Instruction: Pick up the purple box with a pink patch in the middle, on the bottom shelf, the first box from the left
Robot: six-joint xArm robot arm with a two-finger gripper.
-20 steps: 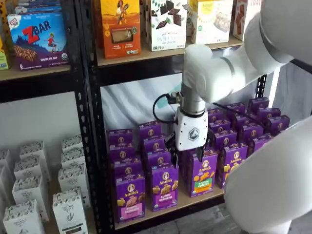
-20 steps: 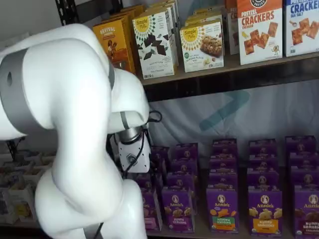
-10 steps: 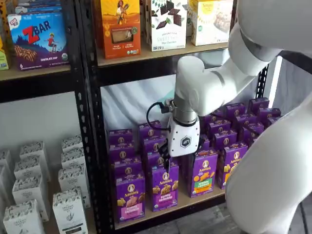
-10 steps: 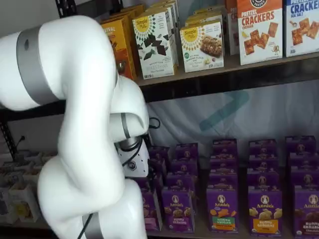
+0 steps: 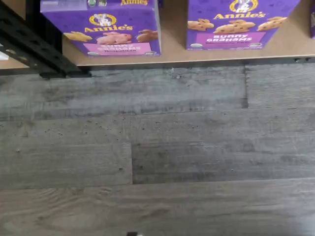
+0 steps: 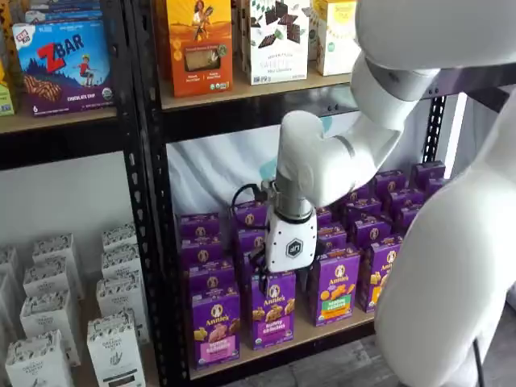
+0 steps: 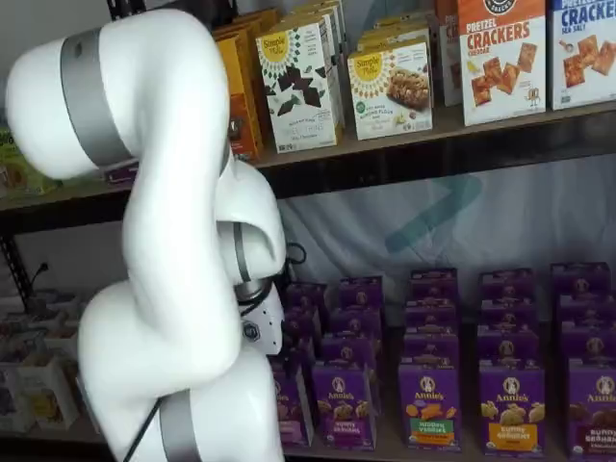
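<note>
Gripper (image 6: 284, 284) hangs wide open, empty, over the floor in front of the purple box (image 6: 214, 328) at the bottom shelf's (image 6: 322, 333) left front corner; light, stiff carton, best pinched across its narrow sides.

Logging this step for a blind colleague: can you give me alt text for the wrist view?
Two purple Annie's cartons stand at the front edge of the bottom shelf: the purple box with its pink patch beside a black upright, and a Bunny Grahams carton. Below lies grey plank floor; no claw shows.

Readable texts on the boxes

"Annie's" is read on the purple box (image 5: 106, 27); "BUNNY GRAHAMS" on the carton beside it (image 5: 236, 23); "ZBAR" on a blue box (image 6: 63, 64); "CRACKERS" on an orange box (image 7: 499, 58).
</note>
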